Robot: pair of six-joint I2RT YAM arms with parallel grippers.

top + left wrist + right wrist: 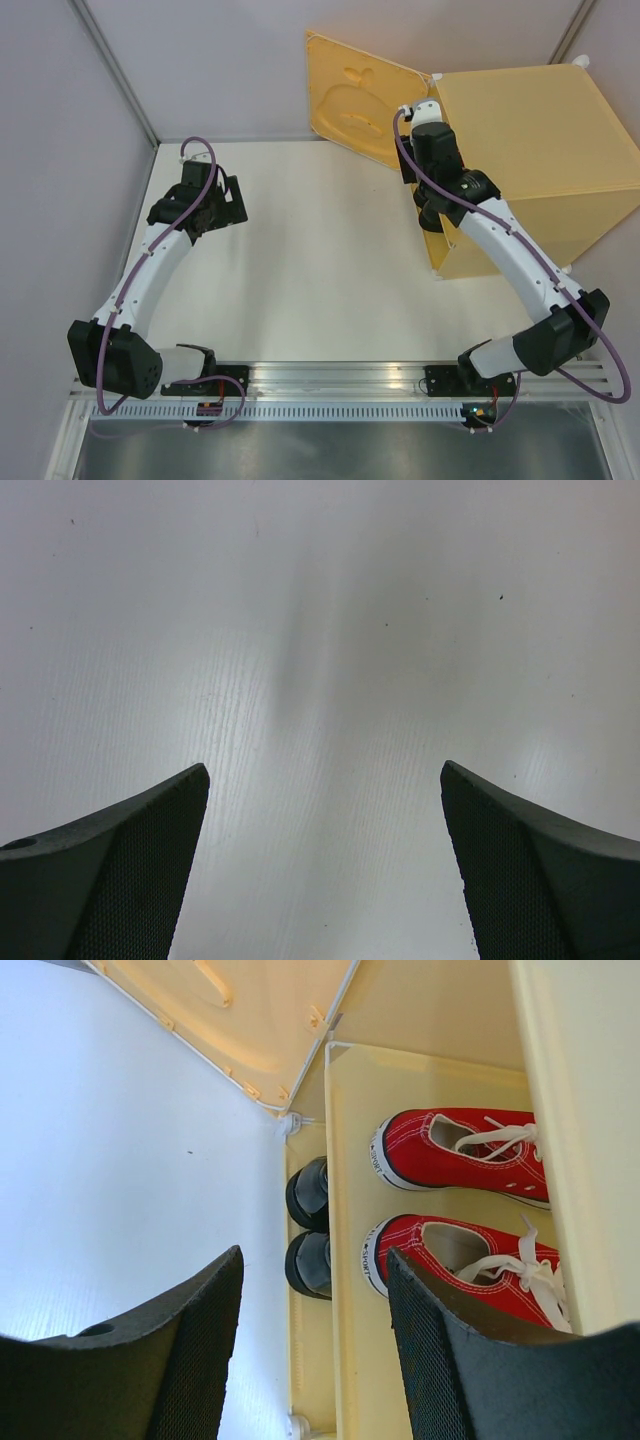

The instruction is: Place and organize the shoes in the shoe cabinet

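The yellow-orange shoe cabinet [540, 150] stands at the back right with its door [360, 100] swung open. In the right wrist view two red sneakers [460, 1150] [470, 1260] lie heels outward on a shelf [350, 1360] inside it. The heels of two black shoes [310, 1195] [312, 1263] show on the level below. My right gripper [313, 1253] hangs open and empty just outside the cabinet opening [430, 205]. Over bare table at the left, my left gripper [324, 766] [228, 205] is wide open with nothing in it. From above, the red sneakers are hidden.
Grey walls close in the table [300, 270] on the left and behind. The open door [240, 1010] leans out toward the back left of the cabinet. An aluminium rail [340, 380] with both arm bases runs along the near edge.
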